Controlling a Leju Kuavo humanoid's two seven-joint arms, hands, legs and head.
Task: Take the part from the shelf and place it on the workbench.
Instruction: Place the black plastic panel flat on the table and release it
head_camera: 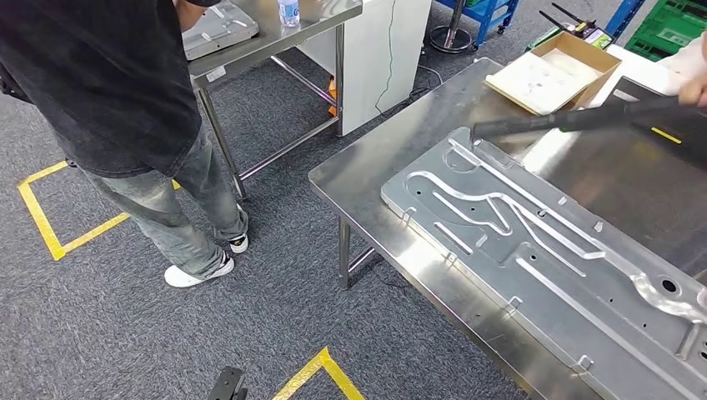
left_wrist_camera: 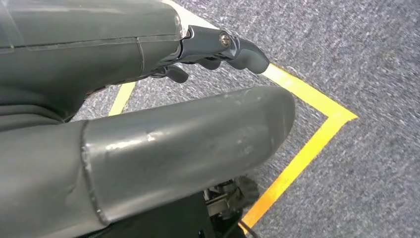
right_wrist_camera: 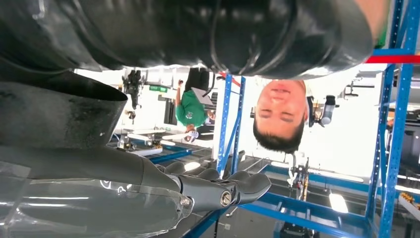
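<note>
The part (head_camera: 550, 242), a long flat grey metal panel with raised ribs and channels, lies flat on the steel workbench (head_camera: 375, 179), close to its front edge. My left hand (left_wrist_camera: 218, 47) hangs over the carpet with its fingers loosely apart and holds nothing. My right hand (right_wrist_camera: 218, 188) is turned upward, its fingers stretched out and the thumb (right_wrist_camera: 59, 114) apart from them, with nothing between them. A dark glossy shape (right_wrist_camera: 198, 29) sits close beyond the thumb; I cannot tell what it is.
A person in a black shirt and jeans (head_camera: 125, 125) stands left of the workbench beside a second steel table (head_camera: 275, 37) carrying a bottle. Another person's hand (head_camera: 694, 79) holds a dark bar (head_camera: 567, 121) over the workbench's far side, near a cardboard box (head_camera: 554, 71). Yellow tape (head_camera: 50, 225) marks the carpet.
</note>
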